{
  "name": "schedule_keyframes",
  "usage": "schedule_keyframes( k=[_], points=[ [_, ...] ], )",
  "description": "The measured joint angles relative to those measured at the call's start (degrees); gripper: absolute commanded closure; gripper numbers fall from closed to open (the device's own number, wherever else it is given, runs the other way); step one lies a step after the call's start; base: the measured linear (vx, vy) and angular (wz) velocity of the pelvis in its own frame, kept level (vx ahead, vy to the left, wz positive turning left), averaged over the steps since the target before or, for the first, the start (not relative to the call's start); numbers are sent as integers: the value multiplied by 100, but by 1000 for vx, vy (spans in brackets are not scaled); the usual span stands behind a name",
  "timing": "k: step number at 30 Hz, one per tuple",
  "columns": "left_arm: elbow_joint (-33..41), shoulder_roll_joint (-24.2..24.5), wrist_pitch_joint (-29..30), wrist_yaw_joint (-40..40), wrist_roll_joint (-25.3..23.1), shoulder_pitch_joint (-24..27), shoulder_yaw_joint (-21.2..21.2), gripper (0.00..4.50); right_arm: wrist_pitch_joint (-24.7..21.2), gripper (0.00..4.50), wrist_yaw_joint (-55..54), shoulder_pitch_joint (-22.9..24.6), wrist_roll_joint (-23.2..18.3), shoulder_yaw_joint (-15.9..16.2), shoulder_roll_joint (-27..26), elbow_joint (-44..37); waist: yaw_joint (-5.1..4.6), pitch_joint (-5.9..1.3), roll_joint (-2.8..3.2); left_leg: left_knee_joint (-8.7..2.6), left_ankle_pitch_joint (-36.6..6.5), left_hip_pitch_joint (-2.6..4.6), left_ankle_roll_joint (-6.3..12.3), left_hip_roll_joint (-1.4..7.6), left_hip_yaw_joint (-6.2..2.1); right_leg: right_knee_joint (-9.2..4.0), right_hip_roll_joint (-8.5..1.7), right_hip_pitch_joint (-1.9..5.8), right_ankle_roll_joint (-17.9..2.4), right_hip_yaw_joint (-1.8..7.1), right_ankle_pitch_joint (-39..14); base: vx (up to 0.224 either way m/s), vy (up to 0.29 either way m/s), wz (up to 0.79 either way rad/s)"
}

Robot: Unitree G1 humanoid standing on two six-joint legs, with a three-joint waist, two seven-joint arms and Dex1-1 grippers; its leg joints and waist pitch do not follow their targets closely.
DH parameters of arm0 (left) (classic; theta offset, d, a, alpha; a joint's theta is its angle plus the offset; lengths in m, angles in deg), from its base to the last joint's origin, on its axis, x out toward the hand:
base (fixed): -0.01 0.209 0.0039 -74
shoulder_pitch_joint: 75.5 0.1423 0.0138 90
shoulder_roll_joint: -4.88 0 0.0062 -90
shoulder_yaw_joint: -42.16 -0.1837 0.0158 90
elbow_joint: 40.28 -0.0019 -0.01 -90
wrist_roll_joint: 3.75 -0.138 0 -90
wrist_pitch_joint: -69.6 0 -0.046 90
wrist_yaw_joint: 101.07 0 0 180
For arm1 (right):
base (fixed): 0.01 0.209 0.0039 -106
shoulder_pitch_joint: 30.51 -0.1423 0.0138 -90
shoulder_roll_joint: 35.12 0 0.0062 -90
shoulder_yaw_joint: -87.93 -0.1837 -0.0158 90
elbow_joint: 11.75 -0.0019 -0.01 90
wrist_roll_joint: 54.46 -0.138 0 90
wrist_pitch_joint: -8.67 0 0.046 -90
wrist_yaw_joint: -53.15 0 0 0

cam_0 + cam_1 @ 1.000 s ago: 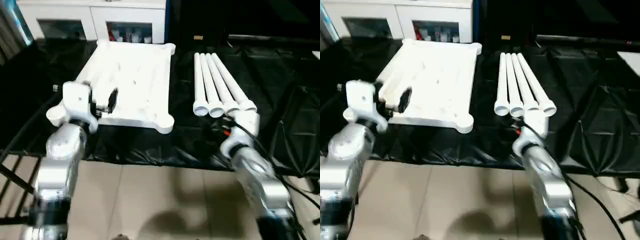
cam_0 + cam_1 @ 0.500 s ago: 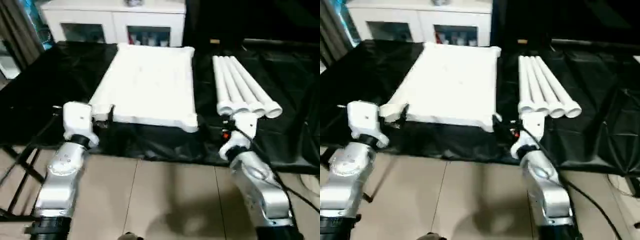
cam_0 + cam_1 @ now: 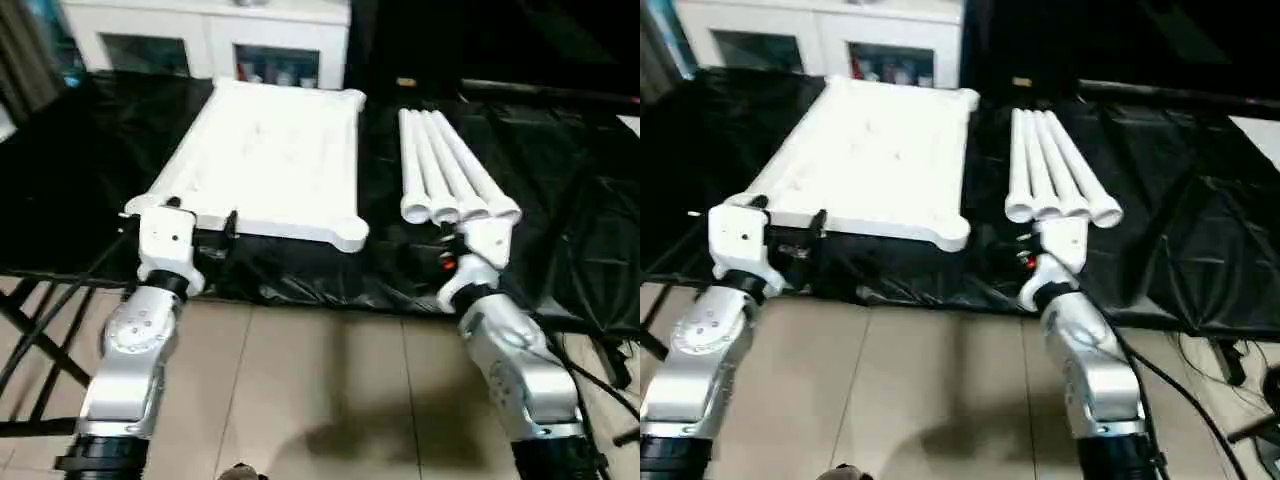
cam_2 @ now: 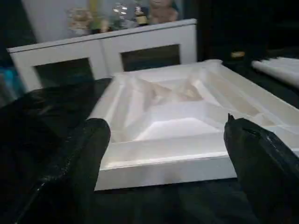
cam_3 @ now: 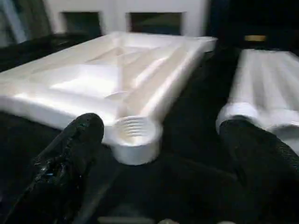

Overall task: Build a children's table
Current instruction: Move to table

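Table top (image 3: pixel 275 160): lying ribs-up on the black cloth (image 3: pixel 80 180), left of the four legs (image 3: pixel 445 170), apart.
Left gripper (image 4: pixel 163 154): fingers spread, holding nothing, hovering near its near edge.
Right gripper (image 5: pixel 154 154): fingers parted, empty, facing the corner socket (image 5: pixel 133 135).
Risk: a leg rolling away when grabbed, I judge.
Hidden: far sockets hard to make out.

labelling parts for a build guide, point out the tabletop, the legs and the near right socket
tabletop (image 3: pixel 270 160), left eye view, middle of its underside
legs (image 3: pixel 440 165), left eye view, mid-length of the bundle
socket (image 5: pixel 133 133), right wrist view, threaded opening
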Motion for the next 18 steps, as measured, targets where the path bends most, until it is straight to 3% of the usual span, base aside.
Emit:
schedule_keyframes(
  k=[1, 2, 3, 4, 6, 7, 8, 9, 10, 11, 12, 13, 14, 15, 16, 17, 18],
  points=[
    [133, 0, 48, 6, 1, 110, 3, 10, -8, 0, 17, 0, -3, 55, -49, -1, 7, 29, 41, 69, -122, 23, 34, 29, -23, -126, -45, 177, 6, -203, -5, 77, 14, 49],
    [216, 2, 87, 8, 0, 181, 2, 10, -10, 0, 36, -3, -12, 71, -81, -3, -5, 75, 90, 121, -182, 138, 23, 107, -12, -195, -31, 286, 29, -278, -26, 52, 41, 29],
    [317, 20, 122, 10, 2, 333, 29, 10, -32, 0, 77, -3, -43, 115, -148, -7, 21, 99, 95, 129, -233, 224, -24, 167, 69, -191, -27, 370, 49, -258, -75, 52, 41, 29],
    [364, 69, 193, 14, 1, 480, 65, 10, -41, 0, 142, 31, -112, 162, -256, -29, 20, 132, 132, 124, -233, 325, -24, 150, 96, -85, 6, 423, 42, -120, -256, 86, 54, 2],
    [374, 107, 226, 53, 1, 516, 71, 10, -53, 0, 164, 77, -133, 219, -290, -33, 9, 149, -22, 119, -269, 481, -12, 33, 139, 202, 51, 403, -93, 271, -482, 114, 26, 1],
    [396, 103, 241, 93, 8, 513, 65, 10, -60, 0, 158, 121, -132, 211, -259, -68, 2, 146, -90, 115, -319, 552, -34, -29, 166, 252, 58, 405, -76, 399, -475, 141, -32, 8],
    [397, 28, 247, 114, 15, 486, 33, 10, -87, 0, 136, 153, -147, 149, -240, -117, 11, 142, -96, 93, -362, 588, -49, -38, 205, 236, 60, 431, 13, 458, -451, 141, -32, 8],
    [399, -18, 252, 125, 22, 432, -11, 10, -127, 0, 113, 164, -188, 60, -211, -160, 52, 117, -122, 67, -397, 576, -42, -34, 238, 184, 65, 512, 59, 480, -477, 169, -42, 2],
    [383, -121, 268, 151, 44, 276, -158, 10, -153, 0, 60, 195, -226, -97, -135, -228, 128, 122, -8, 109, -503, 552, 129, -13, 235, 75, 104, 555, 69, 484, -480, 170, -17, 4],
    [380, -176, 286, 186, 66, 120, -243, 10, -171, 0, -2, 192, -229, -211, -78, -233, 170, 94, 40, 255, -556, 463, 281, -12, 213, 24, 143, 569, 82, 516, -487, 268, -8, 15],
    [349, -179, 280, 235, 103, -54, -291, 10, -180, 0, -36, 188, -238, -339, -59, -233, 201, 51, 112, 325, -561, 378, 321, 2, 200, -19, 190, 606, 76, 528, -494, 174, 9, 17],
    [327, -143, 225, 267, 116, -231, -279, 10, -183, 0, -105, 117, -241, -469, -76, -233, 228, -5, 187, 247, -493, 355, 236, 30, 184, -55, 269, 652, 105, 536, -549, 213, 33, 15],
    [289, -93, 198, 271, 117, -282, -221, 10, -184, 0, -151, 21, -240, -482, -111, -235, 183, -46, 191, 237, -534, 403, 109, 32, 144, -71, 268, 665, 123, 529, -588, 114, 23, 4],
    [221, -35, 179, 274, 117, -296, -158, 10, -182, 0, -210, -106, -233, -455, -195, -242, 67, -72, 138, 209, -585, 458, 121, -46, 70, 123, 227, 544, 186, 518, -625, 302, 5, 2],
    [47, 31, 193, 275, 114, -273, -31, 10, -171, 0, -232, -251, -232, -308, -309, -268, -11, -82, 115, 189, -672, 550, 124, -164, -136, 759, 160, 218, 292, 501, -680, 299, -88, -25],
    [-62, 46, 201, 307, 111, -267, -16, 10, -152, 0, -242, -224, -225, -276, -324, -304, -38, -95, 105, 150, -737, 642, 158, -216, -251, 1002, 165, -16, 389, 503, -710, 299, -88, -25],
    [-77, 35, 200, 348, 111, -263, -26, 10, -146, 0, -254, -194, -213, -286, -297, -302, -122, -127, 55, 106, -792, 717, 181, -283, -347, 1064, 155, -267, 455, 540, -692, 116, -123, -51]
  ],
)
